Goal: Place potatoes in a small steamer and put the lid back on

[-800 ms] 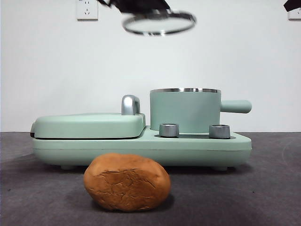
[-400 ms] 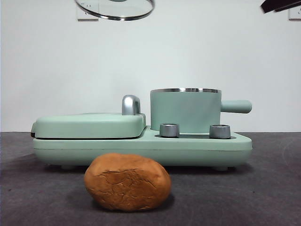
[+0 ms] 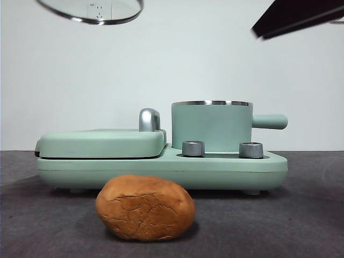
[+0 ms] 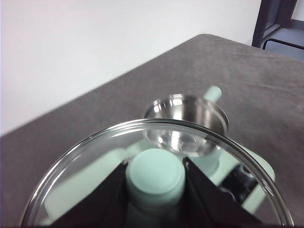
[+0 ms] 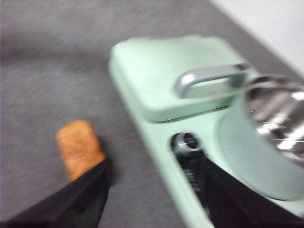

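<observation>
The potato [image 3: 145, 208] lies on the grey table in front of the cooker; it also shows in the right wrist view [image 5: 79, 148]. The small steamer [image 3: 211, 126] stands open on the cooker's right side, its steel inside showing in the left wrist view [image 4: 185, 123]. My left gripper [image 4: 155, 176] is shut on the lid's mint-green knob [image 4: 155, 173] and holds the lid [image 3: 91, 12] high at the top left, off to the side of the pot. My right gripper [image 5: 154, 166] is open and empty high at the upper right, above the level of the pot [image 5: 278, 123]. Its arm [image 3: 298, 16] shows dark at the top right.
The flat mint-green griddle cover [image 3: 102, 142] with a chrome handle [image 3: 149, 119] takes up the cooker's left half. Two steel knobs [image 3: 193, 148] [image 3: 251, 150] stand on the base [image 3: 161, 172] in front of the pot. The pot's side handle [image 3: 270, 121] points right.
The lid has moved left and a little up, away from above the pot. The right arm has come further into view from the top right corner, larger and lower.
</observation>
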You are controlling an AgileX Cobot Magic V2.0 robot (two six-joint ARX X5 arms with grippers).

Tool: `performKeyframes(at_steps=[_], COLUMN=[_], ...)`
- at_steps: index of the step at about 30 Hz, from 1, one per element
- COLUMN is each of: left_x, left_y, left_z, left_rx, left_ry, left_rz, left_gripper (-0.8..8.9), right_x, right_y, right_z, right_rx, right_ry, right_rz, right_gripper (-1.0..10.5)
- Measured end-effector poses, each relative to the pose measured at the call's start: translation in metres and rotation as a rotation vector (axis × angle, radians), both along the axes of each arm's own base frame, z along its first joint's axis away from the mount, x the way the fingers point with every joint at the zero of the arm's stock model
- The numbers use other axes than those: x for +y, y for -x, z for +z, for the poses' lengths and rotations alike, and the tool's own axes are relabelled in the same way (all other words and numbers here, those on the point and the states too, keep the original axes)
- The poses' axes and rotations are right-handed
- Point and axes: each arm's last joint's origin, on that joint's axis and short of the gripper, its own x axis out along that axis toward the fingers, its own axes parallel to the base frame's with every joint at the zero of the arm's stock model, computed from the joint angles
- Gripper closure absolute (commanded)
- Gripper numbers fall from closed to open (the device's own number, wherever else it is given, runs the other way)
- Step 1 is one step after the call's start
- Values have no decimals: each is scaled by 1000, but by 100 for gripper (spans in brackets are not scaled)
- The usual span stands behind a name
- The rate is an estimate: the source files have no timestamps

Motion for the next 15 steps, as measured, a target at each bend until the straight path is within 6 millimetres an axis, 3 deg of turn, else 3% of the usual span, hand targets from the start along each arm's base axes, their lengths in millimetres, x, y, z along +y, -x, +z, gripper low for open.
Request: performKeyframes(at_steps=[7, 15], left_x=[11, 16], left_y=[28, 41], left_z=[-31, -23], left_rx=[83, 45], left_ry=[37, 75], left_rz=[61, 76], left_gripper=[796, 796], right_x=[45, 88], right_y=[-3, -9], right_z=[-18, -45], right_rx=[109, 181], right_ry=[140, 291], right_rz=[132, 189], right_gripper=[605, 588])
